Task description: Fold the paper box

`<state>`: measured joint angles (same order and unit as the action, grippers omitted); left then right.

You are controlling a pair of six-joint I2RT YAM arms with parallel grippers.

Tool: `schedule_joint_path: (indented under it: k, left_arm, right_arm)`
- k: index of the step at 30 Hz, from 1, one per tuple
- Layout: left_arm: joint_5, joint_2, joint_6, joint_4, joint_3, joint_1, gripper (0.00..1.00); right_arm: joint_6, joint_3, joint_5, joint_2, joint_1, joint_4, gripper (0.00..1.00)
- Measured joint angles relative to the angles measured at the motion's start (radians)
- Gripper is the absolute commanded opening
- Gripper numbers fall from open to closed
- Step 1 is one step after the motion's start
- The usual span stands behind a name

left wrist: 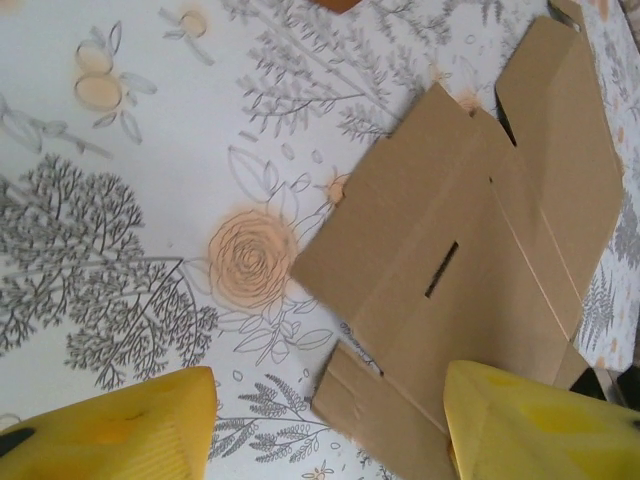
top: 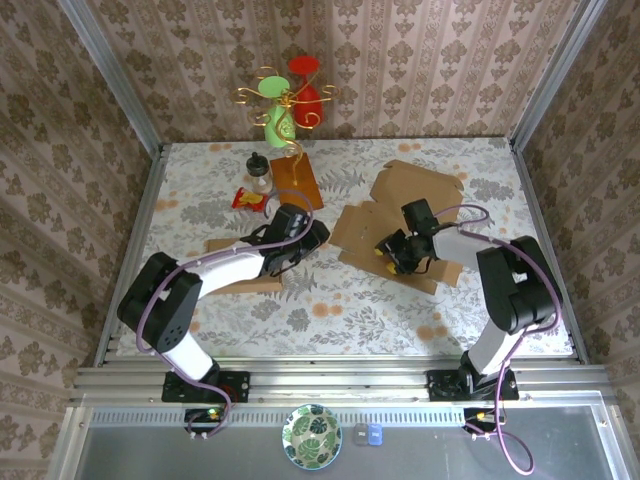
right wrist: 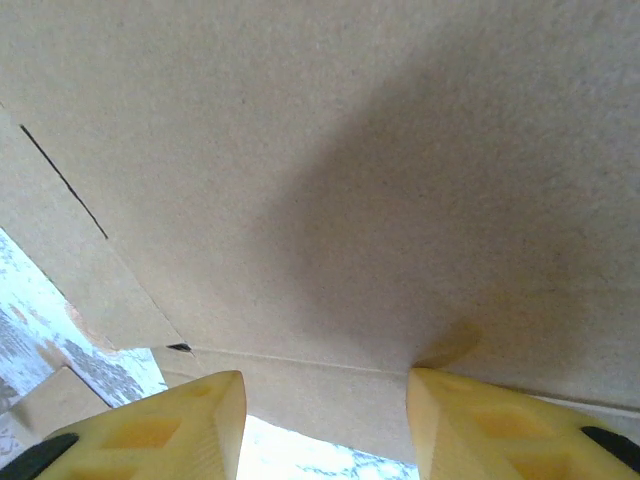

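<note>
The paper box (top: 368, 226) is a flat, unfolded brown cardboard blank lying right of the table's middle. My left gripper (top: 318, 234) hovers at its left edge. In the left wrist view the box (left wrist: 470, 250) lies flat with a narrow slot. Its near corner sits between the yellow fingers (left wrist: 130, 430) of my left gripper (left wrist: 330, 440), which stands open. My right gripper (top: 392, 254) is over the box's near side. Up close, the cardboard lies flat beneath my open right gripper (right wrist: 325, 425), and the right fingertip (right wrist: 440, 385) touches it.
A second cardboard sheet (top: 245, 275) lies under my left arm. A brown card (top: 297, 180), a small bottle (top: 260, 172) and a red-yellow packet (top: 247, 198) sit behind it. A wire stand with green and red ornaments (top: 285, 100) is at the back wall.
</note>
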<state>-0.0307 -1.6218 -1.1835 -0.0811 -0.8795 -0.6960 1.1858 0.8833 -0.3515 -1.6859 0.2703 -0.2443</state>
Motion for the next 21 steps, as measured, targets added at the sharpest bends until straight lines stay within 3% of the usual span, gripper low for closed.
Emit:
schedule_joint_path:
  k: [9,21]
  left_arm:
    - [-0.010,-0.052,-0.132,-0.099,0.015,-0.040,0.61]
    - [0.002,-0.243,-0.315,-0.229,-0.064,-0.089,0.57]
  right_arm:
    - [-0.042,0.041,0.002,0.100,-0.003,-0.090,0.49]
    - [-0.029,-0.023,0.000,0.494,-0.047,-0.103,0.50]
